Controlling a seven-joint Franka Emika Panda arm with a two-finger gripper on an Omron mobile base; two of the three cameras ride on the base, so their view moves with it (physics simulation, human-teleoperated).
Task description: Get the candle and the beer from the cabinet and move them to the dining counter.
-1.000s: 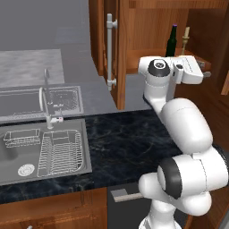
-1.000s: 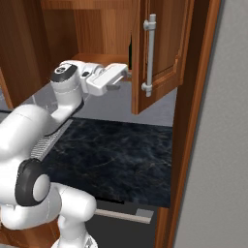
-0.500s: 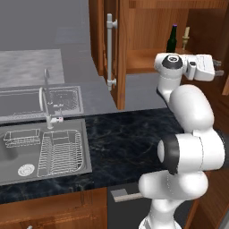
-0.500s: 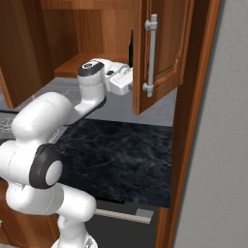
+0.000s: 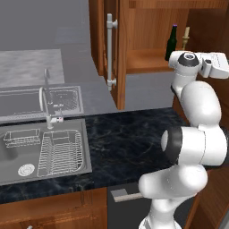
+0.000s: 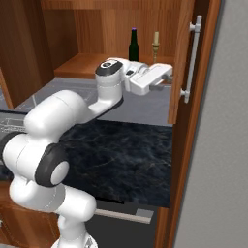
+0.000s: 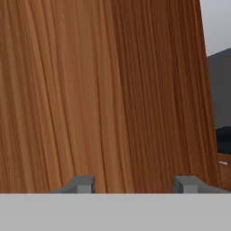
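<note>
My white forearm covers the foot of the slim dark green glass bottle (image 5: pixel 170 43) in the left base view, and the brass holder of the cream taper candle (image 5: pixel 186 37) shows just above my wrist there. Up beyond my pincer (image 6: pixel 169 78), the reddish-brown wooden cabinet (image 6: pixel 72 29) runs off the top edge. At my fingertips (image 7: pixel 81 184) there's just close wood grain, and I can't tell which panel it is.

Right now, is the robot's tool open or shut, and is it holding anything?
Tool: open, tips apart facing bare cabinet wood, holding nothing.
</note>
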